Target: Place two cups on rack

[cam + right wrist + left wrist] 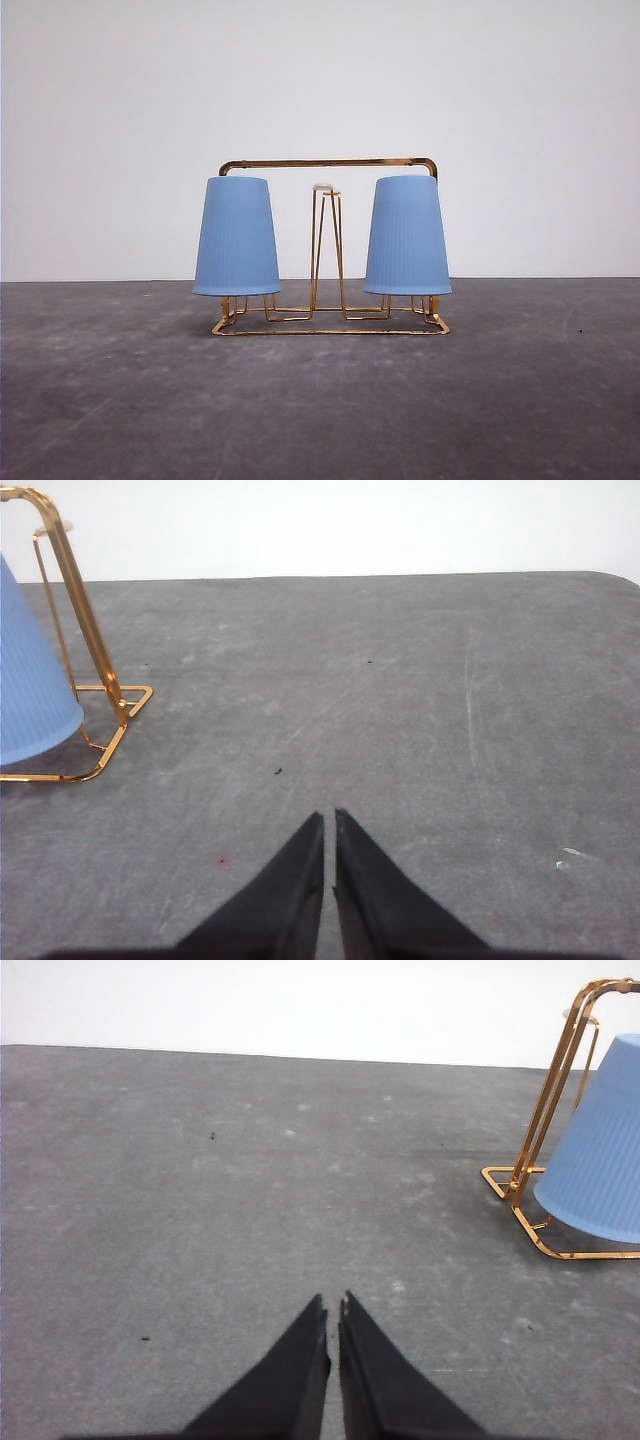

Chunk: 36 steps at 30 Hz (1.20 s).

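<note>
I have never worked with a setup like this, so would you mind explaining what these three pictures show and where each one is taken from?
This is a two-armed robot at a grey table. The front view looks forward over the table: a gold wire rack stands there with two light-blue cups, the left cup and the right cup, sitting upside down on it. A bare prong stands between them. The other two pictures come from cameras on the wrists. The black wedges are each arm's tool: the left tool and the right tool, both shut and holding nothing, resting back from the rack.
</note>
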Tool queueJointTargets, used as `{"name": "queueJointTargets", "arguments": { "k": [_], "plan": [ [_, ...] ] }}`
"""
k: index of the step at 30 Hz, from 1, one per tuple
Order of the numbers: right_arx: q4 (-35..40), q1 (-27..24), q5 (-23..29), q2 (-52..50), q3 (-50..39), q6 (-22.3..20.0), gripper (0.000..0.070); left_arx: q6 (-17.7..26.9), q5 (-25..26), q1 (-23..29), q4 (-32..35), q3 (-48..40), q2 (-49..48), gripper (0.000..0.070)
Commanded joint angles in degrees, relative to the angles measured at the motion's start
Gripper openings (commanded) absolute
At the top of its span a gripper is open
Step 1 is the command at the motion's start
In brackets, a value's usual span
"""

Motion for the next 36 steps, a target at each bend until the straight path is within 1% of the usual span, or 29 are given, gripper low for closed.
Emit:
{"name": "queueJointTargets", "arguments": {
  "k": [1, 36],
  "plan": [
    [0.63, -0.04, 0.07, 0.0, -0.13, 0.92, 0.0019, 0.54, -0.17, 0.0, -0.13, -0.85, -0.07, 0.0],
    [0.63, -0.04, 0.07, 0.0, -0.13, 0.92, 0.0018, 0.54, -0.17, 0.0, -0.13, -0.85, -0.07, 0.0]
  ]
}}
